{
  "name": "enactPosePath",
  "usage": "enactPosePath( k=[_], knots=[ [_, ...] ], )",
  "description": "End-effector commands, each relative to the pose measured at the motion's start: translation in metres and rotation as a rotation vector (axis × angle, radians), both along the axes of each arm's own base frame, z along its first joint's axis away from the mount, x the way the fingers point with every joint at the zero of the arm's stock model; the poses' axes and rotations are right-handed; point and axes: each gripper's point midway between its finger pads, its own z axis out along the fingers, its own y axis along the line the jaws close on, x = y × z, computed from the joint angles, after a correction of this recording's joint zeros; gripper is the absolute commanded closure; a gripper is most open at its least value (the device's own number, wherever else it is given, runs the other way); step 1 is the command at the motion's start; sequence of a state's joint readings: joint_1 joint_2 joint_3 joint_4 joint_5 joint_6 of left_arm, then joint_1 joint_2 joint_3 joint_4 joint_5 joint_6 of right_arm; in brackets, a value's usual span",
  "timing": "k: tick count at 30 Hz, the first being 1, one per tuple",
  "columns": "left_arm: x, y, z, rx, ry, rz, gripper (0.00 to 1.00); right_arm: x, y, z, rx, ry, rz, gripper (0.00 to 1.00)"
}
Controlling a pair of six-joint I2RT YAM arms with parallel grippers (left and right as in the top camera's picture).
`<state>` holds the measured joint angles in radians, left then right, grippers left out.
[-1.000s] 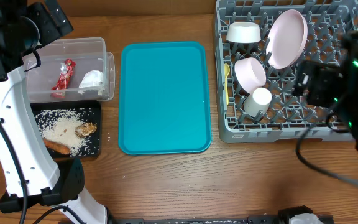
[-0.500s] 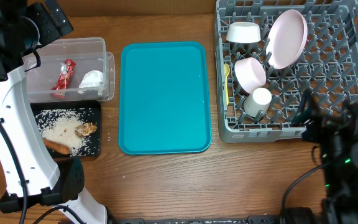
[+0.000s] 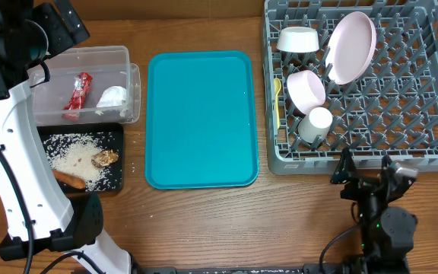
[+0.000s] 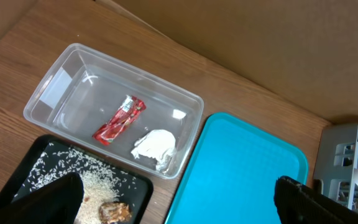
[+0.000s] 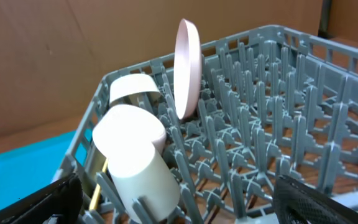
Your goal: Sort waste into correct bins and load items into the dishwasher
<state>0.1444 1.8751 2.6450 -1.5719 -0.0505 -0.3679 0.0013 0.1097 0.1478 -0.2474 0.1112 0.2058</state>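
from where i stand the wooden desk shows no stray dish or scrap on its bare wood, so the job looks all but finished. the grey dish rack, at the right, holds every dish i can count. they are all bunched in its left part, and the rest of its pegs stand free. the teal tray in the middle has nothing on it. left of it sits the clear tub, and just in front of that the black tray. the right gripper hangs over bare desk just off the rack's near edge, jaws spread wide and gripping nothing. the left gripper is high over the two bins, jaws likewise apart and empty.

the pale pink plate stands on edge between pegs near the rack's back. one bowl sits toward the back left corner, and the other bowl is tilted just in front of it. the small cup is tipped on the pegs nearer me. the pale yellow spoon lies along the rack's left wall beside that second bowl.

the carrot lies at the black tray's near left. the red wrapper and the crumpled napkin rest side by side in the tub, not touching. the brown food piece and the loose rice share the black tray with the carrot.

food is in one bin and dry rubbish in the other, so i'd judge both sorting and loading done. whether a few grains strayed onto the desk is too small to tell.
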Motion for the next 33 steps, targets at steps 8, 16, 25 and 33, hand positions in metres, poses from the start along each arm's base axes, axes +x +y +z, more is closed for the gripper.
enactPosePath(
  k=[8,16,25,33],
  knots=[
    [0.0024,0.0021,-0.0013,-0.001,0.001,0.017,0.00,-0.0008,0.0047,-0.0098,0.002,-0.050,0.020,0.00],
    [0.0024,0.0021,-0.0013,-0.001,0.001,0.017,0.00,-0.0013,0.0044,-0.0070,0.001,-0.063,0.019,0.00],
    [0.0024,0.0022,-0.0012,-0.001,0.000,0.018,0.00,-0.0013,0.0045,-0.0074,0.002,-0.061,0.019,0.00],
    [0.0024,0.0021,-0.0012,-0.001,0.000,0.017,0.00,-0.0013,0.0045,-0.0074,0.002,-0.061,0.019,0.00]
  ],
)
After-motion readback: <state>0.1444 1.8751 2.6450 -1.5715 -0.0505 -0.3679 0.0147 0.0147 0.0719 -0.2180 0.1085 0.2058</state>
